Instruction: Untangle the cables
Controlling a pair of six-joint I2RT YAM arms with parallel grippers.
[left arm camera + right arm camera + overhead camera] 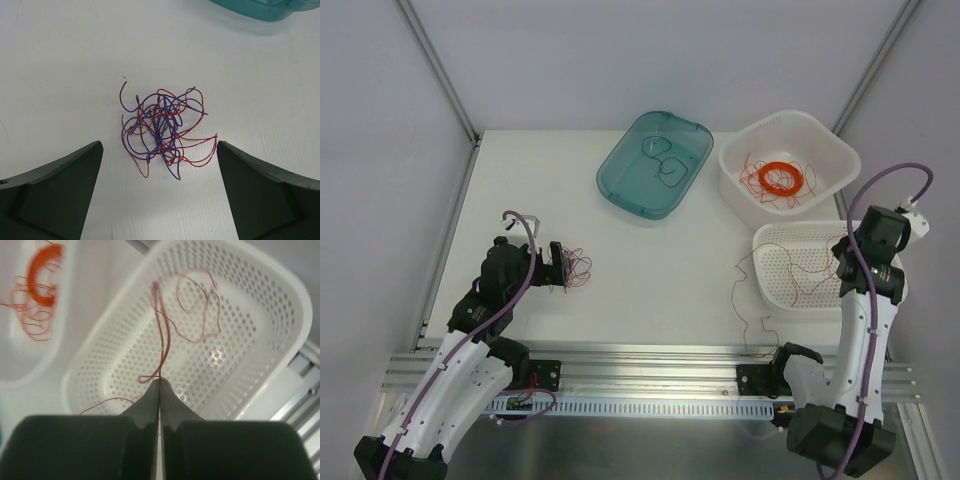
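Observation:
A small wad of red and purple-blue cables point(577, 268) point(162, 127) lies on the white table. My left gripper point(560, 266) point(159, 146) hovers open well above the table, the wad below and ahead of its dark fingers point(65, 185), touching nothing. My right gripper point(842, 262) point(160, 381) hangs over the perforated white basket point(790, 285) point(260, 315) and is shut on a thin red cable point(163, 340). This cable hangs down from the fingertips into loose loops inside the basket. A thin strand point(740, 290) trails over the basket's left rim onto the table.
A teal tub point(620, 180) at the back holds a couple of dark cable loops. To its right a white tub point(830, 150) holds a flat orange ring coil point(782, 178) point(42, 270) and loose orange wires. An aluminium rail point(650, 365) runs along the near edge.

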